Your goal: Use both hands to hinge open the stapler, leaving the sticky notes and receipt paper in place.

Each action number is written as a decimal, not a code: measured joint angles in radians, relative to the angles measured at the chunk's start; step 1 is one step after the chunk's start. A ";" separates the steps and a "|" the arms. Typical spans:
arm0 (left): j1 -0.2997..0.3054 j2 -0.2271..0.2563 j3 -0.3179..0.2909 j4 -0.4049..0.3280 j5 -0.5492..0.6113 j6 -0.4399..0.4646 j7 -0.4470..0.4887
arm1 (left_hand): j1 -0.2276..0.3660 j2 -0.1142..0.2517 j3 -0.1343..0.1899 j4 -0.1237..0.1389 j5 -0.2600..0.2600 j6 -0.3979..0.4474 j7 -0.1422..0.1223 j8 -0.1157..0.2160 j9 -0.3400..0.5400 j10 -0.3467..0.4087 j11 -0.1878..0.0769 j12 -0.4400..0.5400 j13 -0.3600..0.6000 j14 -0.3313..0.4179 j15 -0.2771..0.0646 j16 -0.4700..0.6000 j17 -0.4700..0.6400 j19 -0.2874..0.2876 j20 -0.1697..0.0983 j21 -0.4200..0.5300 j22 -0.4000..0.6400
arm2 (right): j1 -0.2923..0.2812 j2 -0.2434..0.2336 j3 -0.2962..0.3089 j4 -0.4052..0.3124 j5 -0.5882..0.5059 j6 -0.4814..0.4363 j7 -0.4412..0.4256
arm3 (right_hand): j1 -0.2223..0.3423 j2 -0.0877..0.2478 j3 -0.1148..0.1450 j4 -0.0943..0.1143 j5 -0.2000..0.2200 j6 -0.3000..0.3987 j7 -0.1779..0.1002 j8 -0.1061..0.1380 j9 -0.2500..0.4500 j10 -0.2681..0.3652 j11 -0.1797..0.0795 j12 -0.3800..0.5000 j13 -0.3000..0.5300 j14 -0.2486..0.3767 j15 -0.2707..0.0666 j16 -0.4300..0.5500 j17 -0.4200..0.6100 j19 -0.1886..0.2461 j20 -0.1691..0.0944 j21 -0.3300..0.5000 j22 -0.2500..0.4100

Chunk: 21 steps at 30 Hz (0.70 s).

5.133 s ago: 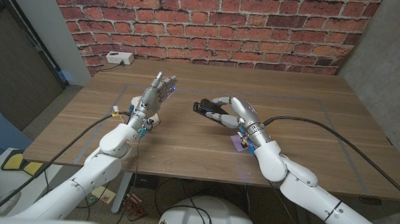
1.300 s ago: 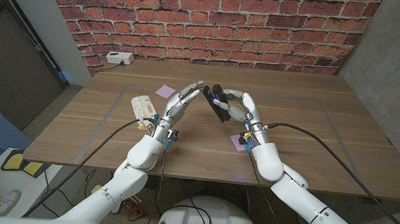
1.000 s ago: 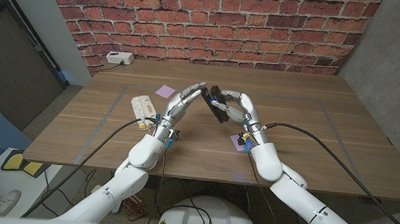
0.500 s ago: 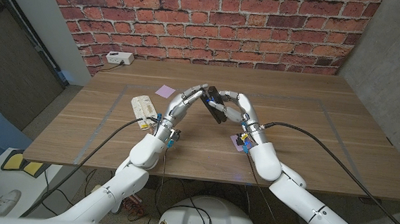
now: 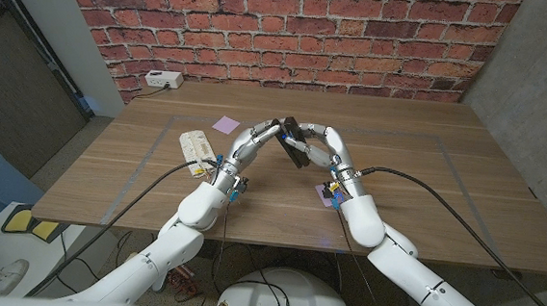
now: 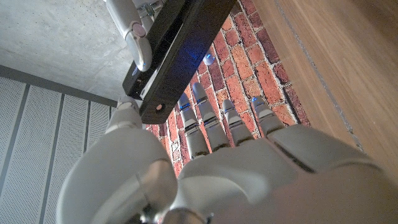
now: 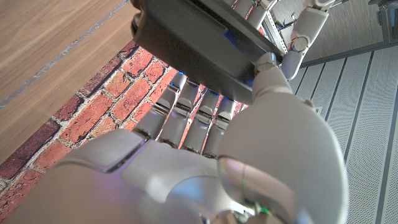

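Since earlier you have brought your left hand closer to the right, and the stapler [image 5: 296,139] has stayed near the table's middle, held off the wood. Your right hand [image 5: 324,149] grips its black body from the side, thumb and fingers wrapped around it. Your left hand [image 5: 255,142] reaches in from the other side — its fingertips touch the stapler's end, fingers extended. The purple sticky notes [image 5: 225,125] lie beyond, and the receipt paper [image 5: 197,148] rests beside your left wrist.
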 measured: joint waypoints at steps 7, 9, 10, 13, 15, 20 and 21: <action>0.000 -0.004 0.001 0.002 -0.001 0.000 0.002 | 0.041 0.053 0.041 -0.006 0.000 0.075 0.004 0.018 0.000 0.041 -0.027 0.017 0.027 0.018 -0.005 0.004 0.004 -0.004 -0.004 0.000 0.001 | -0.002 0.003 0.004 0.003 0.001 0.004 -0.004 | 0.000 0.000 0.000 0.000 0.000 0.000 0.000 -0.001 0.000 0.000 0.000 0.000 0.003 0.000 0.000 0.000 0.002 0.000 0.000 0.000 0.000; 0.000 -0.006 0.001 0.002 -0.004 0.000 0.006 | 0.059 0.071 0.063 -0.009 -0.001 0.089 0.011 0.019 -0.001 0.057 -0.028 0.026 0.038 0.026 -0.007 0.010 0.008 -0.004 -0.004 0.000 0.001 | -0.003 0.003 0.005 0.004 0.001 0.005 -0.004 | 0.000 0.000 0.000 0.000 0.000 0.000 0.000 -0.001 0.000 0.000 0.000 0.000 0.003 0.006 -0.006 0.000 0.002 0.000 0.000 0.000 0.000; 0.001 -0.008 0.001 0.002 -0.005 0.000 0.007 | 0.068 0.085 0.078 -0.012 -0.002 0.091 0.012 0.019 -0.002 0.063 -0.030 0.026 0.043 0.027 -0.005 0.012 0.009 -0.004 -0.004 0.000 0.001 | -0.003 0.004 0.005 0.004 0.002 0.006 -0.004 | 0.000 0.000 0.000 0.000 0.000 0.000 0.000 -0.001 0.000 0.000 0.000 0.000 0.003 0.006 -0.006 0.000 0.002 0.000 0.000 0.004 0.000; 0.005 -0.012 0.001 0.002 -0.012 0.003 0.013 | 0.081 0.097 0.125 -0.022 -0.005 0.093 0.015 0.018 -0.004 0.086 -0.028 0.035 0.062 0.040 -0.007 0.020 0.012 -0.001 -0.006 0.000 0.001 | -0.003 0.005 0.006 0.007 0.005 0.007 -0.003 | 0.000 0.000 0.000 0.000 0.000 0.000 0.000 -0.001 -0.001 0.000 0.000 0.000 0.002 0.006 -0.006 0.000 0.002 0.000 0.000 0.007 0.000; 0.007 -0.014 0.001 0.002 -0.013 0.005 0.016 | 0.081 0.097 0.146 -0.025 -0.005 0.098 0.020 0.018 -0.004 0.103 -0.034 0.041 0.069 0.049 -0.007 0.030 0.018 0.000 -0.008 0.000 0.001 | -0.003 0.006 0.006 0.008 0.007 0.008 -0.002 | 0.000 0.000 0.000 0.000 0.000 0.000 0.000 -0.001 -0.001 0.000 0.000 0.000 0.001 0.006 -0.006 0.000 0.002 0.000 0.000 0.007 0.000; 0.012 -0.017 -0.001 -0.003 -0.014 0.015 0.027 | 0.104 0.075 0.166 -0.022 -0.005 0.112 0.027 0.026 0.003 0.134 -0.049 0.055 0.085 0.061 -0.007 0.040 0.027 0.007 -0.015 0.000 0.000 | -0.002 0.007 0.006 0.014 0.009 0.012 0.002 | 0.000 0.000 0.000 0.000 0.000 0.000 0.000 -0.002 -0.001 0.000 0.000 0.000 0.001 0.007 -0.004 0.000 0.006 0.000 0.000 0.007 0.000; 0.013 -0.017 -0.002 -0.005 -0.014 0.018 0.031 | 0.104 0.075 0.171 -0.019 -0.005 0.120 0.035 0.030 0.003 0.147 -0.050 0.058 0.085 0.061 -0.007 0.047 0.031 0.007 -0.015 0.000 0.000 | -0.001 0.008 0.006 0.016 0.010 0.013 0.003 | 0.000 0.000 0.000 0.000 0.000 0.000 0.000 -0.003 -0.001 0.000 0.000 0.000 0.002 0.007 -0.004 0.000 0.006 0.000 0.000 0.007 0.000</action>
